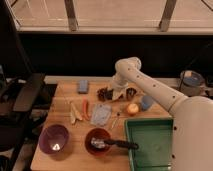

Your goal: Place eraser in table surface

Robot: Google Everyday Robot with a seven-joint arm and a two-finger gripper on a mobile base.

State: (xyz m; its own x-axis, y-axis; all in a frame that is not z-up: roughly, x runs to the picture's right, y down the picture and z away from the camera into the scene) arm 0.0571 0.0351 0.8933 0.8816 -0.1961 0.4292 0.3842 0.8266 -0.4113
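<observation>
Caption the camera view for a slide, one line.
Robot arm reaches over the wooden table, gripper low at the far edge near a blue block, an apple and a green tray.

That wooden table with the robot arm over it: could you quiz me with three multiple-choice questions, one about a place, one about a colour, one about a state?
1. Where is the gripper?
A. over the far middle of the table surface
B. inside the green tray
C. above the purple bowl

2. What colour is the tray?
A. red
B. green
C. white

3. How does the black-handled utensil lie?
A. standing upright
B. hanging off the table
C. resting across the red bowl

Answers: 1 A, the arm ends near the far edge, beside the dark clutter. 2 B, it is plainly green. 3 C, its head sits in the bowl, handle pointing towards the tray.
</observation>
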